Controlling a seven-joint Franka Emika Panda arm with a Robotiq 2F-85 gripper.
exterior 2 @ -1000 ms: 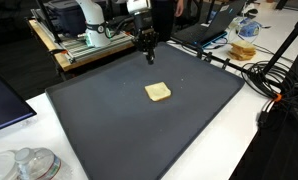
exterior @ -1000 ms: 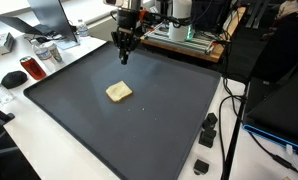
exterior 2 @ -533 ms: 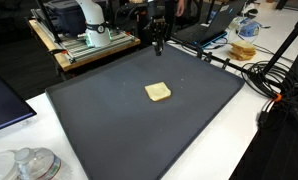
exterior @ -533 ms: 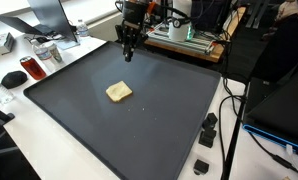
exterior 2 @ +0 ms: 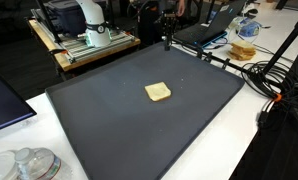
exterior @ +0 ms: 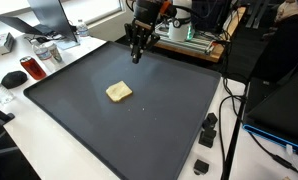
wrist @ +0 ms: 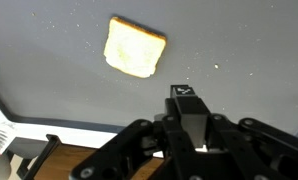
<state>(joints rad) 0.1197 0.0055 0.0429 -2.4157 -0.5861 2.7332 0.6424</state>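
Observation:
A slice of toast [exterior: 118, 92] lies flat near the middle of the big dark grey mat [exterior: 139, 130]; it also shows as toast [exterior 2: 158, 92] and toast [wrist: 134, 47]. My gripper [exterior: 138, 56] hangs in the air over the mat's far edge, well away from the bread. In the wrist view the gripper [wrist: 187, 96] has its fingers nearly shut. The other exterior view shows the gripper [exterior 2: 167, 42] just past the mat's [exterior 2: 119, 120] back edge.
Behind the mat stands a wooden bench with equipment [exterior: 189, 35]. A laptop [exterior: 49, 15], a red can [exterior: 31, 68] and a mouse [exterior: 12, 78] sit on the white table. Cables [exterior 2: 259, 75], a food container [exterior 2: 246, 28] and black clamps [exterior: 207, 130] lie nearby.
The nearly shut gripper has moved along the mat's far edge and away from the toast, rising slightly. The toast has not moved.

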